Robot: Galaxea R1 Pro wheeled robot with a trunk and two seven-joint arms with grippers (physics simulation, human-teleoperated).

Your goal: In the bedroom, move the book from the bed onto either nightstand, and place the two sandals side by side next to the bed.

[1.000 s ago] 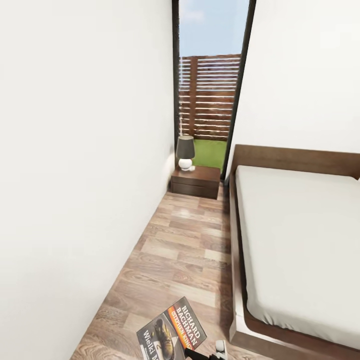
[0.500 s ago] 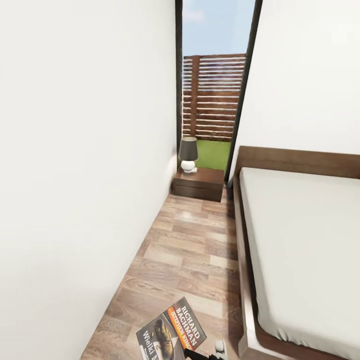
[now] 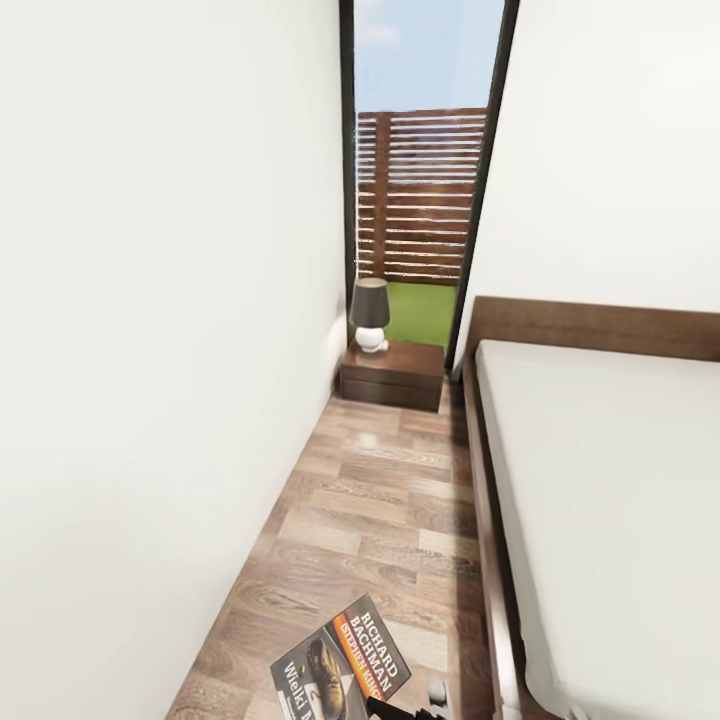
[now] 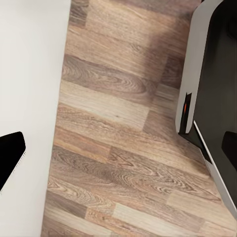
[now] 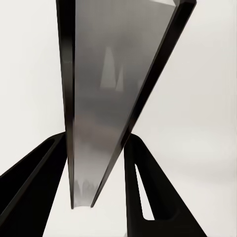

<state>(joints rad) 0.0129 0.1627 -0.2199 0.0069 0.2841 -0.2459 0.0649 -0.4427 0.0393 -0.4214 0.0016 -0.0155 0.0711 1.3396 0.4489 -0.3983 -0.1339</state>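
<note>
1. From the head camera I see the book [image 3: 341, 670] low in the picture, above the plank floor [image 3: 380, 500], in the aisle between the white wall [image 3: 150, 350] and the bed [image 3: 600, 500].
2. The right gripper [image 5: 98, 197] is clamped on the book's edge, one black finger on each side.
3. The nightstand [image 3: 392, 374] stands at the aisle's far end beside the headboard, a lamp [image 3: 369, 314] on top, the window [image 3: 420, 160] behind.
4. Left gripper [image 4: 118, 153]: fingers spread apart over the floor.
</note>
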